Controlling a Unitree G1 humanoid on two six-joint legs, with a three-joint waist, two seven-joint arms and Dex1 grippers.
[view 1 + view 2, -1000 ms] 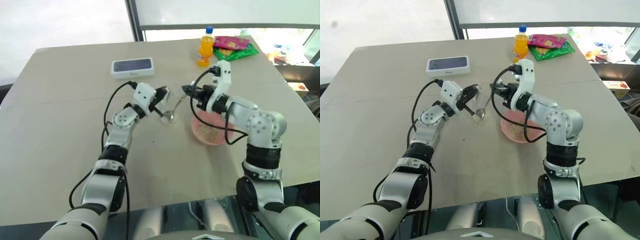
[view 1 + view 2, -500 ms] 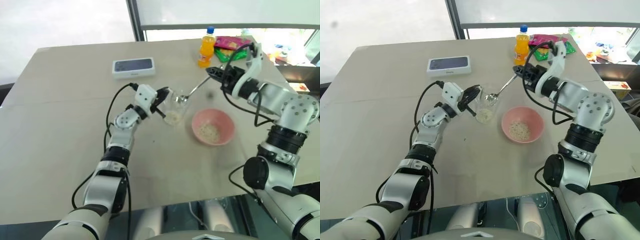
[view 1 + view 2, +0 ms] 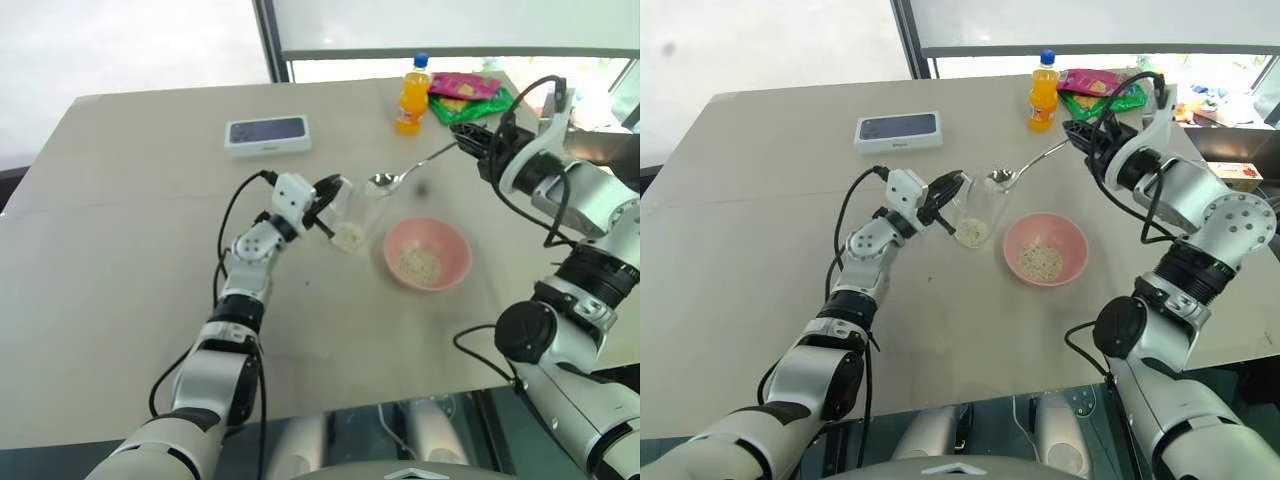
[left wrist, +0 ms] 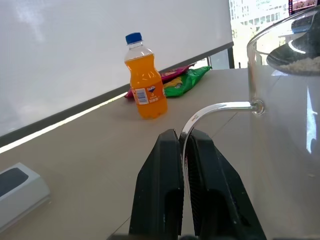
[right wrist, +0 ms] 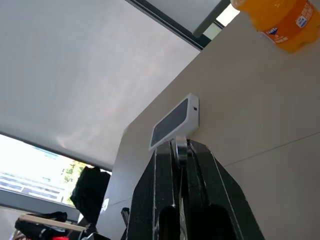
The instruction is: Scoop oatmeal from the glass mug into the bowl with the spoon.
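Observation:
The glass mug [image 3: 352, 213] stands on the table with oatmeal [image 3: 347, 236] at its bottom. My left gripper [image 3: 322, 197] is shut on the mug's handle [image 4: 220, 107]. My right gripper [image 3: 465, 135] is shut on the end of the spoon's handle and holds the spoon [image 3: 400, 177] nearly level. The spoon's oval bowl [image 3: 1001, 178] hovers just over the mug's rim on the side toward the pink bowl [image 3: 450, 240]. In the left wrist view, pale flakes [image 4: 302, 64] lie in the spoon, seen through the glass. The pink bowl holds a small heap of oatmeal [image 3: 420, 263].
An orange drink bottle [image 3: 411, 95] and colourful snack packets [image 3: 470, 95] stand at the far side of the table. A white box with a dark top [image 3: 267, 135] lies at the far left. The table's near edge [image 3: 330, 405] runs below the arms.
My right gripper has lifted the spoon out of the mug and swung up and to the right. The mug still stands upright. The left gripper has stayed on the handle.

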